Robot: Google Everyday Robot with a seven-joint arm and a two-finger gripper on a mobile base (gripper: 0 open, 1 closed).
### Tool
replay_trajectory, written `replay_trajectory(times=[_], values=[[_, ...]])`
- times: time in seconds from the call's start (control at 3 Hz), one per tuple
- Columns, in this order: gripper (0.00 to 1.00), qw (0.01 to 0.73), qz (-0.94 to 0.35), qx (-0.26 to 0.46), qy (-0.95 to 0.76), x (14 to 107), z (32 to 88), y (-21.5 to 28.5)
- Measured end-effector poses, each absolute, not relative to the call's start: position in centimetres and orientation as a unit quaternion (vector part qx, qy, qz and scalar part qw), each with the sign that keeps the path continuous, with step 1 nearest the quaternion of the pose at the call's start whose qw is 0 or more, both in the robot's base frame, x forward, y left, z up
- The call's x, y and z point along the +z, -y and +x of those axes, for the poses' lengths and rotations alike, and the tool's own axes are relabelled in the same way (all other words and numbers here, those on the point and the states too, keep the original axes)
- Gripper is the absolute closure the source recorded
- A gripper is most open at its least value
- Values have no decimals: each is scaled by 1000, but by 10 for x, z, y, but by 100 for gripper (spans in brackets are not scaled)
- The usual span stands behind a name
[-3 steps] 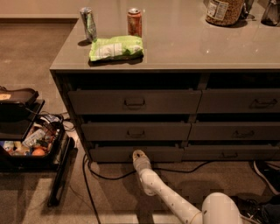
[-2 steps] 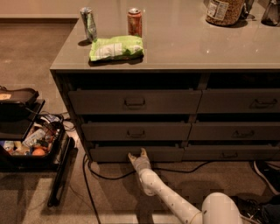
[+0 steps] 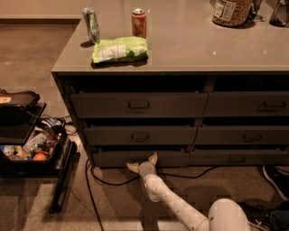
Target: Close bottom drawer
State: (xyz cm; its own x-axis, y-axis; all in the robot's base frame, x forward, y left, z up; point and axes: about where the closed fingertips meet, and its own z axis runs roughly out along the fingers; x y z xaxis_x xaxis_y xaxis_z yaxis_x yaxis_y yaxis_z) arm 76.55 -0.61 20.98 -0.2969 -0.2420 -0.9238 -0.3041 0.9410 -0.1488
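Observation:
The bottom drawer (image 3: 113,158) is the low, flat, dark grey-brown front in the lowest tier on the left of the cabinet, just above the carpet. Its front stands about level with the drawer fronts above it. My gripper (image 3: 143,163) is at the end of the white arm (image 3: 180,207) that reaches up from the lower right. It is open, with its two tan fingers (image 3: 153,158) spread against the middle of the drawer's front. The gripper hides the drawer's handle.
The grey counter top (image 3: 203,45) carries a green chip bag (image 3: 119,48), two cans (image 3: 139,22) and a jar (image 3: 232,11). A black bin of items (image 3: 31,151) stands at the left. A black cable (image 3: 104,180) runs over the carpet. A shoe (image 3: 275,178) is at right.
The gripper's fingers have spread further apart. The gripper stays at the middle of the bottom drawer's front. The drawer has not visibly moved.

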Motion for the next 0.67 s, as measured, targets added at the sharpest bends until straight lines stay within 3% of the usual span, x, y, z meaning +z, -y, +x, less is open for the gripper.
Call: replay_trajectory(times=[0.33, 0.67], values=[[0, 561, -155, 10, -813, 205, 731, 9], [0, 561, -155, 10, -813, 205, 731, 9]])
